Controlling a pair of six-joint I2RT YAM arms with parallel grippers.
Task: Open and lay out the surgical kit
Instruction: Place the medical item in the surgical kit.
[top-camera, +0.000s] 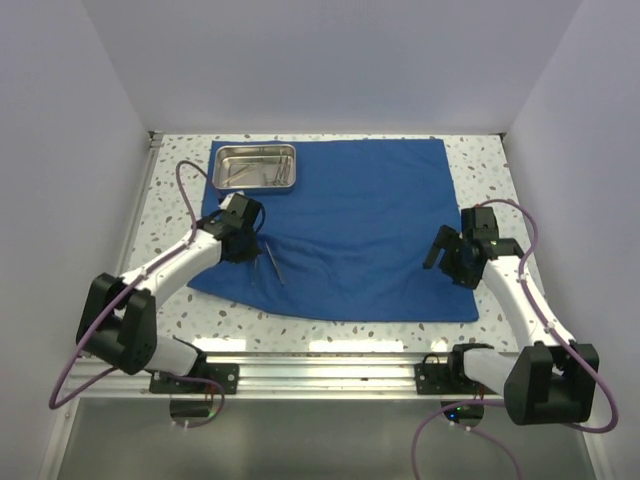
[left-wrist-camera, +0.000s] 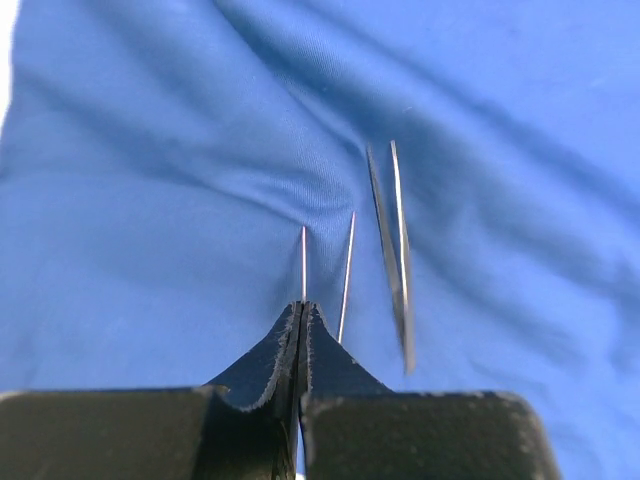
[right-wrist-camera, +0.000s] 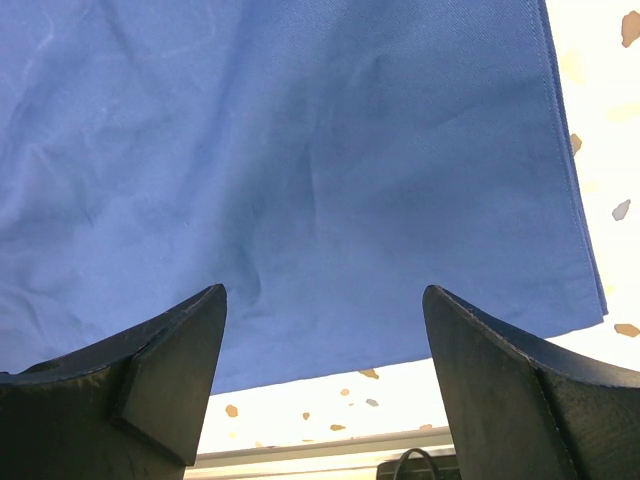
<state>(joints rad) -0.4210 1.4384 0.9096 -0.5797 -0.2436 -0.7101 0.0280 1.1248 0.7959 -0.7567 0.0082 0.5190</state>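
At the 9 o'clock side of the speckled white table (top-camera: 480, 160), a purple cable (top-camera: 183, 190) loops up beside the left arm. Just past it, at the 11 o'clock corner of the royal-blue cloth sheet (top-camera: 360, 220), stands the small shiny rectangular steel tray (top-camera: 293, 168), resting on the sheet with nothing over it.

Down at the sheet's 8 o'clock area, the left gripper (left-wrist-camera: 300, 318) hangs over rumpled fabric with its black fingers pressed together, pinching one leg of the thin steel tweezers (left-wrist-camera: 304, 262). The other leg stands just at 3 o'clock of the first, apart from it. Further toward 3 o'clock, close beside the tweezers but not touching them, lies a second pair of slim steel tweezers (left-wrist-camera: 397, 250), legs nearly together, flat on the cloth. Folds run diagonally across the fabric around both tools.

The sheet is opened out across the middle of the table, its centre bare and lightly creased.

Over at the sheet's 4 o'clock edge, the right gripper (right-wrist-camera: 320, 300) hovers with its fingers spread wide, nothing between them. Below it lie the cloth's hemmed near corner and bare speckled table. A silver metal rail (top-camera: 330, 352) runs along the 6 o'clock edge, and a second purple cable (top-camera: 536, 235) curls around the right arm.
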